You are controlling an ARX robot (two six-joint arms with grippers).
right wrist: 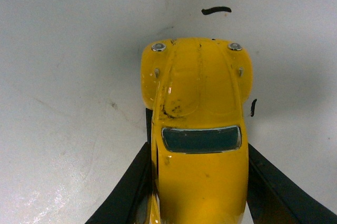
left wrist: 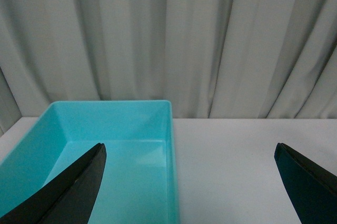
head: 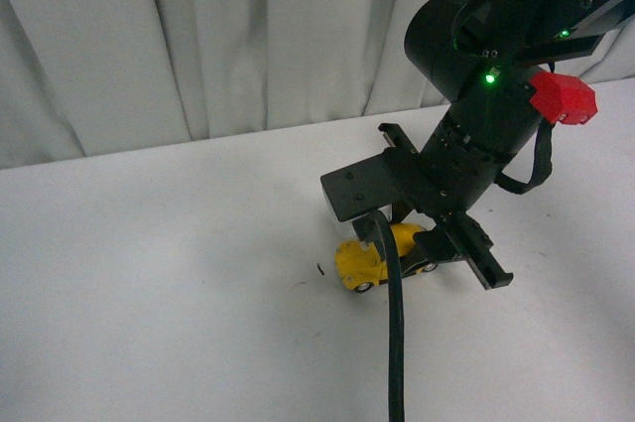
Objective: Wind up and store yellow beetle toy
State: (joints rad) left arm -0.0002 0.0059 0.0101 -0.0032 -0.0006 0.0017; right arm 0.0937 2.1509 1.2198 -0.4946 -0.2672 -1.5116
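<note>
Right gripper [right wrist: 199, 142] clamps the yellow beetle toy [head: 357, 261] by both flanks. The toy stands on its wheels on the white desk [head: 149, 273]. Left gripper [left wrist: 189, 153] is spread wide above a turquoise bin [left wrist: 116, 124] on the desk.

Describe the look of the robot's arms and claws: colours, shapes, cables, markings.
The right arm is black, built of cylindrical segments, with green indicator lights, a red block on its side and black cables. The right claw and left claw have black, tapering fingers.
</note>
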